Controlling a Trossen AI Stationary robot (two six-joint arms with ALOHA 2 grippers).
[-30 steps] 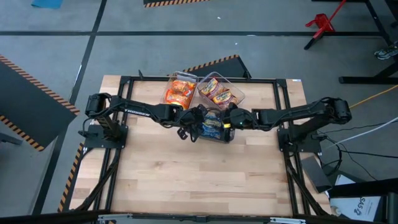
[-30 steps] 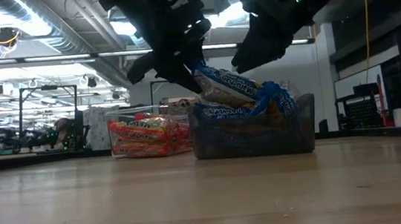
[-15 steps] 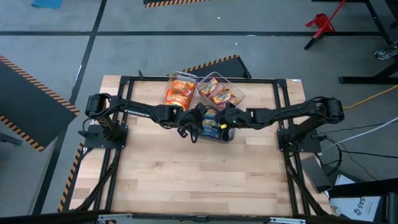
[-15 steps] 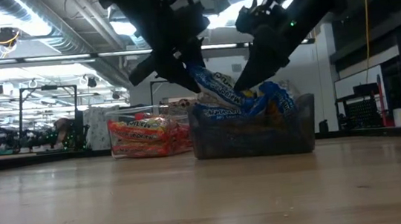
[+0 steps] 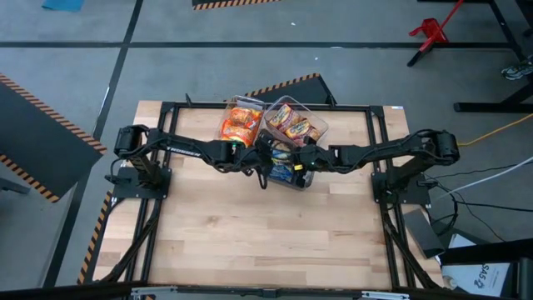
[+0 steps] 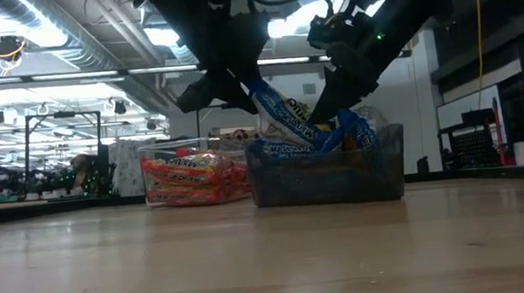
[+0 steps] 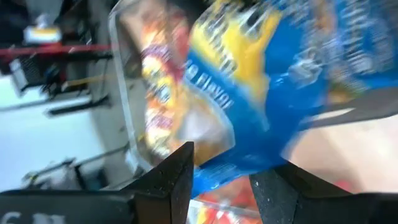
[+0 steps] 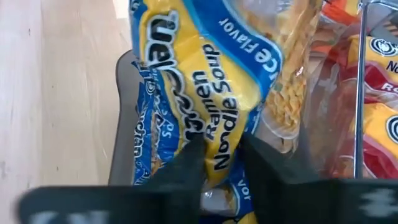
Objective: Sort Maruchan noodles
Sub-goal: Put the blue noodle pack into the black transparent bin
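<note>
Wooden table (image 5: 250,242); both tools gripping blue packet (image 6: 284,120) over bin (image 6: 328,174)

I am looking down on a pale wooden table (image 5: 250,242) that is carrying three clear bins near its far edge: one bin (image 5: 240,122) holding orange packets, a second bin (image 5: 296,122) beside it, and a third bin (image 6: 329,180) sitting in front.

We're in a workshop or robotics lab here: grey concrete floor (image 5: 75,33) marked with orange-and-black hazard tape (image 5: 50,112), exposed silver ducting (image 6: 64,31) and strip lights overhead, a red stand (image 5: 433,29) parked off to the side, and cluttered workbenches (image 6: 22,186) back across the room.
</note>
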